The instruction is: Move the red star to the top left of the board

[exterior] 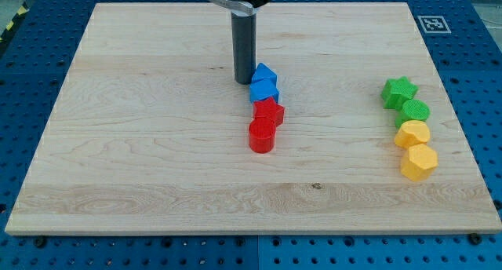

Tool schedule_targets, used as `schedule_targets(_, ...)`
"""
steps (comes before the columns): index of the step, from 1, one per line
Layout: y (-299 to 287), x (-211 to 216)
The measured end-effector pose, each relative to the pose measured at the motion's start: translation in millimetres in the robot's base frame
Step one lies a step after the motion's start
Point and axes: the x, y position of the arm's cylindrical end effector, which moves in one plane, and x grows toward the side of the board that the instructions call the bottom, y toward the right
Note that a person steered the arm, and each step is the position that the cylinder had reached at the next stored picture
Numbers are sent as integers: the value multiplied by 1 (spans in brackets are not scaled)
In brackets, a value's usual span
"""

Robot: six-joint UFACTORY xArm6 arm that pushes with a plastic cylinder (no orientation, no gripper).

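Note:
The red star (269, 112) lies near the middle of the wooden board (141, 144). A red cylinder-like block (261, 136) touches it just below. Two blue blocks sit right above it: a blue one (265, 90) touching the star and another blue one (264, 73) above that. The four form a short column. My tip (244, 82) is down on the board just left of the upper blue blocks, close to or touching them, above and left of the red star.
At the view's right a second column stands: a green star (398, 92), a green round block (415, 111), a yellow block (412, 133) and a yellow hexagon-like block (419, 162). A printed marker tag (432, 23) sits at the board's top right corner.

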Motion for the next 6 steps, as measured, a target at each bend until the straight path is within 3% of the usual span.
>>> schedule_targets(1, -9, -22)
schedule_targets(2, 32, -35)
schedule_targets(3, 75, -21)
schedule_targets(5, 98, 86)
schedule_targets(6, 60, 110)
